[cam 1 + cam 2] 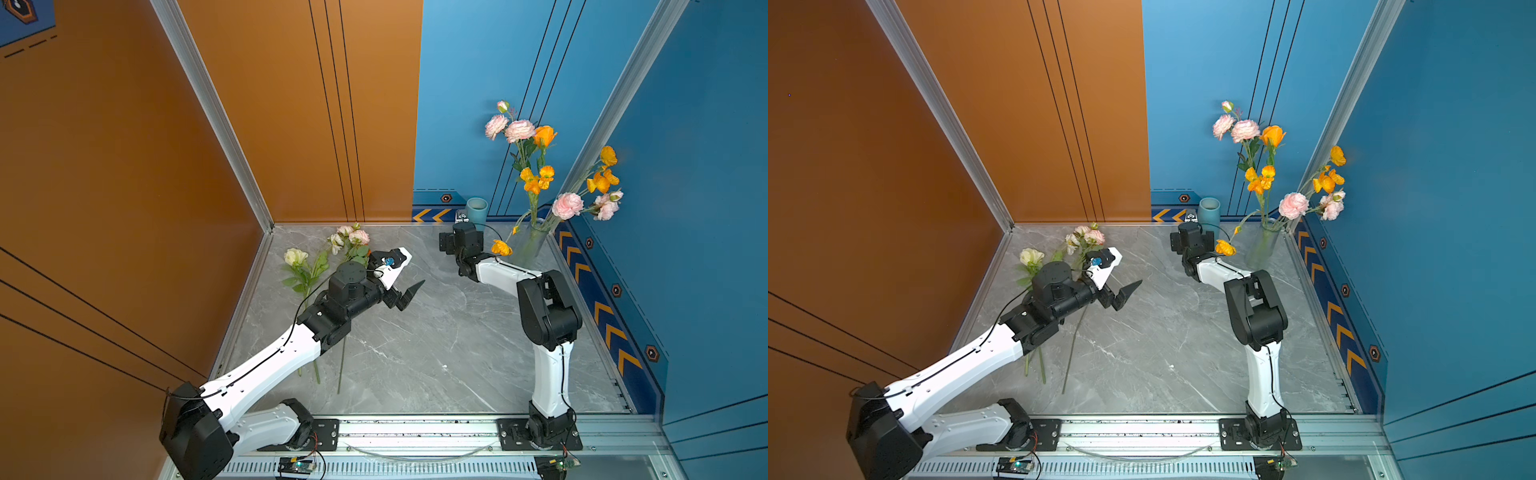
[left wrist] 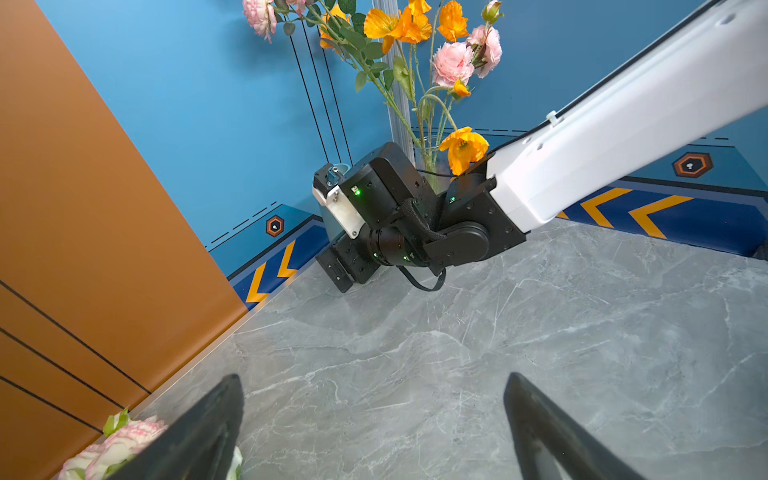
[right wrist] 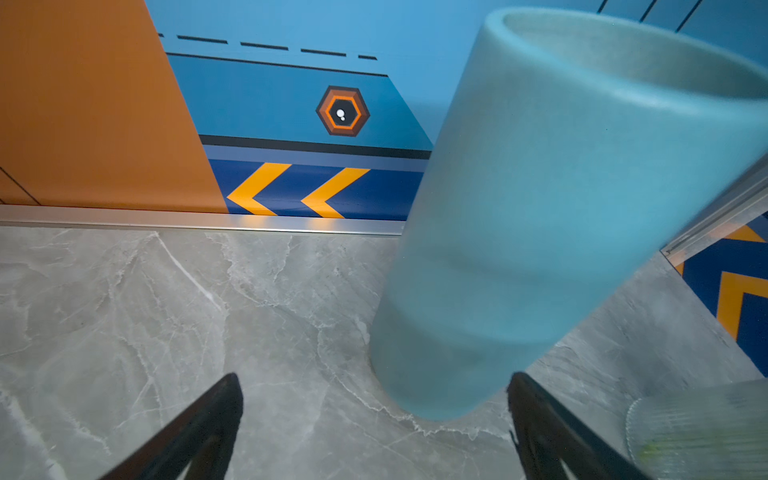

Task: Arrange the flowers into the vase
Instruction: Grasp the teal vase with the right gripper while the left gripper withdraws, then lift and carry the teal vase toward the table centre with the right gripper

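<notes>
A robot lab cell: printed wall panels (image 1: 291, 104), aluminium frame (image 1: 210, 104), marbled tabletop (image 1: 436, 340).

No words, brand names or numbers can be read anywhere. The only signs are printed on the blue walls (image 1: 478, 83): yellow chevrons (image 3: 257, 189) on a dark blue strip (image 1: 582, 286) along the far and right edges of the surface (image 1: 415, 332), and small orange-and-black hexagon badges (image 3: 343, 111) with a white dot at the centre.

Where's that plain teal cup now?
In both top views the matte teal cylindrical pot stands by the back wall, right of centre, beyond the right gripper and left of the clear glass vase.
</notes>
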Tool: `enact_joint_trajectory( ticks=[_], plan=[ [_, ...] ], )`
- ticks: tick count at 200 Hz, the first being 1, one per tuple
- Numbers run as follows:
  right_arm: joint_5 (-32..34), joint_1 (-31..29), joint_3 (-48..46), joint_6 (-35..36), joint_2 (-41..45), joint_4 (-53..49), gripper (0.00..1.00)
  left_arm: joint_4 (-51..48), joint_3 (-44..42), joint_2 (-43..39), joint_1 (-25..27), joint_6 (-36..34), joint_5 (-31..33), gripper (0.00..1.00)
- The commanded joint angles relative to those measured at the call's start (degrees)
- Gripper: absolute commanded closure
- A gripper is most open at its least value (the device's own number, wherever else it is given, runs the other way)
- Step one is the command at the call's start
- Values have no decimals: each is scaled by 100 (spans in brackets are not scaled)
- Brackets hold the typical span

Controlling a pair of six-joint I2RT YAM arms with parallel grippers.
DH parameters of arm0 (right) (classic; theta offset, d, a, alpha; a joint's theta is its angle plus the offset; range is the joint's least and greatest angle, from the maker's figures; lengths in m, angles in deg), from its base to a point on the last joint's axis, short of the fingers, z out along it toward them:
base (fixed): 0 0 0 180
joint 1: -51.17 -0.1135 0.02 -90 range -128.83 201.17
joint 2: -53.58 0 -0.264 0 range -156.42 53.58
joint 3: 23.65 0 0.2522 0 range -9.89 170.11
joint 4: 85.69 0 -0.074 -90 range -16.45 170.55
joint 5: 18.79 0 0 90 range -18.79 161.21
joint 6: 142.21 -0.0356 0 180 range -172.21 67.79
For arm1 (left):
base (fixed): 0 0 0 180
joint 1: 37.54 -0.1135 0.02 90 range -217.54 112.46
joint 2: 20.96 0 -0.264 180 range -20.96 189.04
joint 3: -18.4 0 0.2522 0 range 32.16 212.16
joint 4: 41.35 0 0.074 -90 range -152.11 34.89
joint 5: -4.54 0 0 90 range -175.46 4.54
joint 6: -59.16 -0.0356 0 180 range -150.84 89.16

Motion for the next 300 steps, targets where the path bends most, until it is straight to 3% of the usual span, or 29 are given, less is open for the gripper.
enact_joint_trajectory(
  ticks=[1, 60, 146, 300],
  plan=[
    [147, 181, 167, 173, -169, 141, 0, 176, -86, -87, -66, 152, -105, 2],
    [-168, 428, 348, 556, -367, 990, 0, 267, -101, -34, -156, 306, -213, 2],
    [-431, 577, 1385, 651, -998, 1141, 0, 386, -121, 79, -291, 556, -403, 2],
    [-708, 922, 1346, 124, -972, 1513, 0, 508, -99, 325, -285, 872, -728, 2]
  ],
)
